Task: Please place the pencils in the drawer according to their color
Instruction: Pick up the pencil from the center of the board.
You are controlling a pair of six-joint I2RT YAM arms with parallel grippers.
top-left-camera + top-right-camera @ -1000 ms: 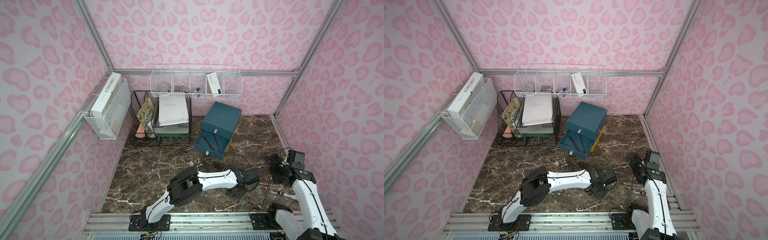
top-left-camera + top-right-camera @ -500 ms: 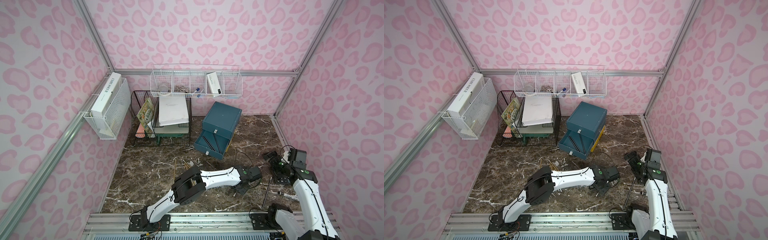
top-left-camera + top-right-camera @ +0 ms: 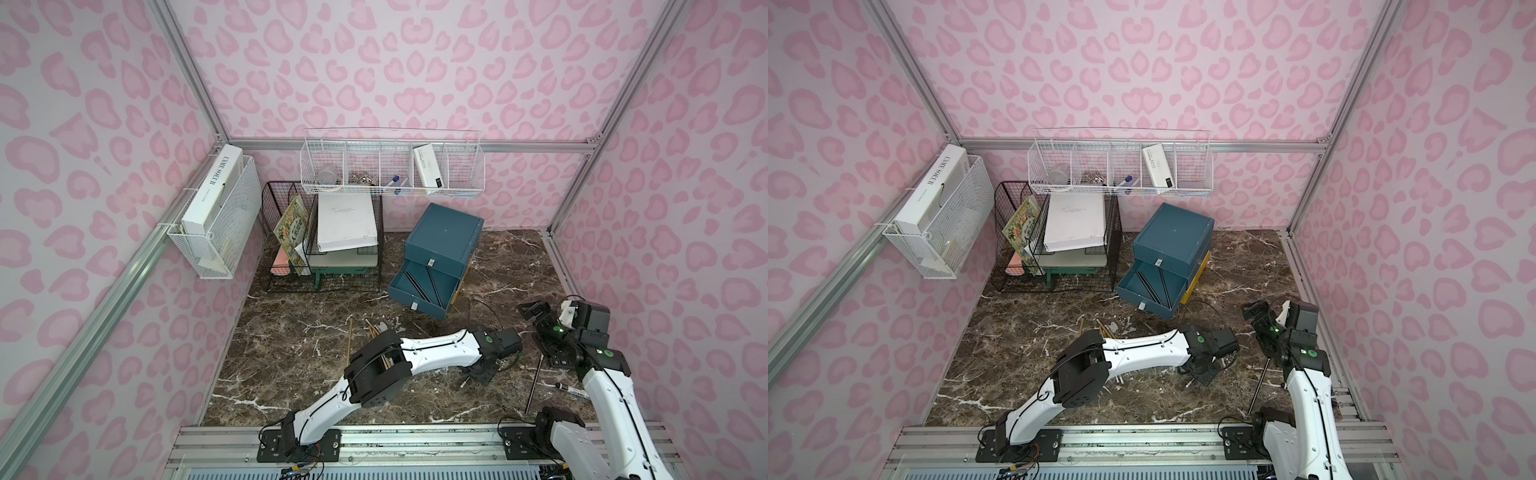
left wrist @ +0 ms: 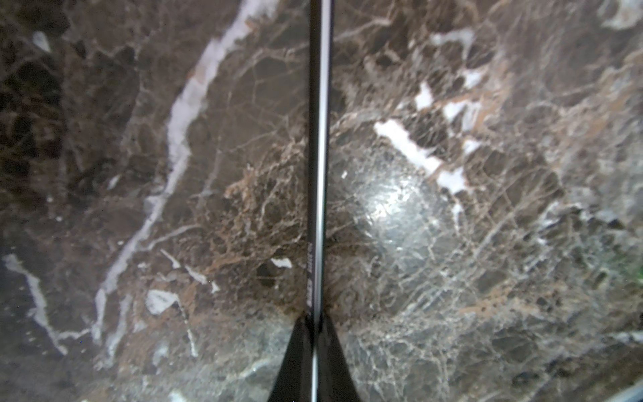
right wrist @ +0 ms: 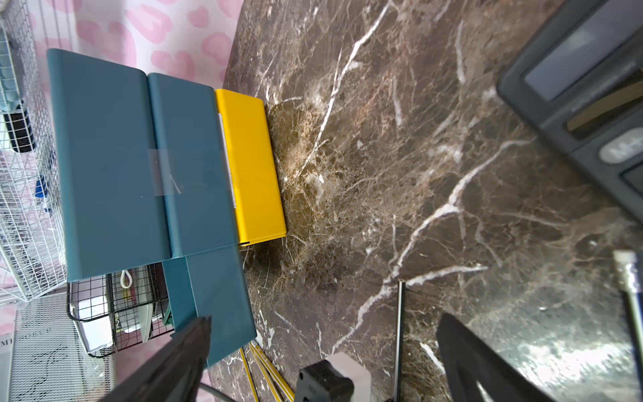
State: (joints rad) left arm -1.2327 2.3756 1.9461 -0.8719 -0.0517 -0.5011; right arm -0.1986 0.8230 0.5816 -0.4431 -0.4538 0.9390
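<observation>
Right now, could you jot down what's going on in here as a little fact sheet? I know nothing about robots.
Left gripper: shut on a black pencil, low at the marble table
Right gripper: open, empty
Drawer cabinet: middle drawer pulled out
Inside it: three stored black pencils
Loose on table: yellow pencils, a loose black pencil

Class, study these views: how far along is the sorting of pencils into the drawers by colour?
Done: three black pencils lie in the open teal drawer. In hand: the left gripper is shut on a fourth black pencil; the right gripper is open, holding nothing. Left: yellow pencils and a loose black pencil lie on the marble table.
</observation>
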